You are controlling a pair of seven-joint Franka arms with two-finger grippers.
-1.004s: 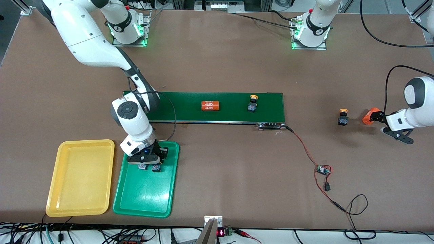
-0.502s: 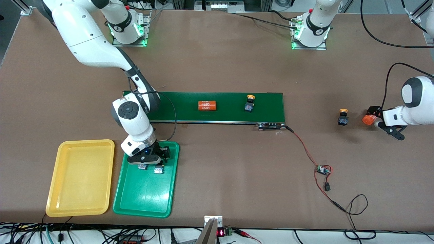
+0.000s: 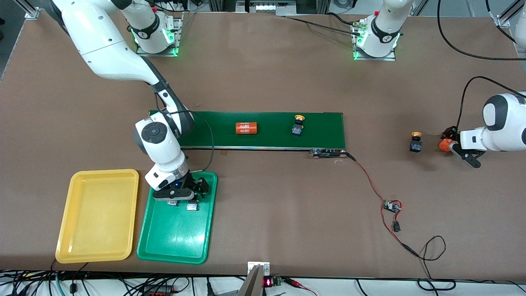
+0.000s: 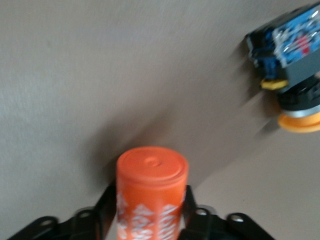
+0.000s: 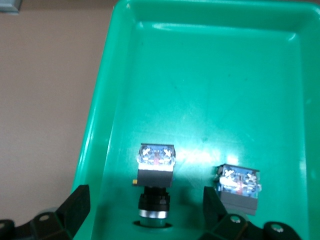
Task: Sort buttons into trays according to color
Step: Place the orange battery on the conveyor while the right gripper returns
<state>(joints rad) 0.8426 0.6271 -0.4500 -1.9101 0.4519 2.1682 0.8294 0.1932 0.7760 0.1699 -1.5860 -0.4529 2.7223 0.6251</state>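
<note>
My right hand (image 3: 185,198) hangs open over the green tray (image 3: 176,240) with two buttons (image 5: 155,165) dropped in, left hand (image 4: 150,210) grips an orange cylinder (image 4: 151,192); next: yellow button (image 3: 416,142) at its 9 o'clock.

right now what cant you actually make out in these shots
- Cap colour of the second button in the green tray: right wrist view, its cap is cut off by the edge beside the right gripper; front view, too small.
- Lower part of the orange cylinder: left wrist view, cut off by the edge, inside the left gripper.
- Printing on the yellow-capped button nearby: left wrist view, blurred.
</note>
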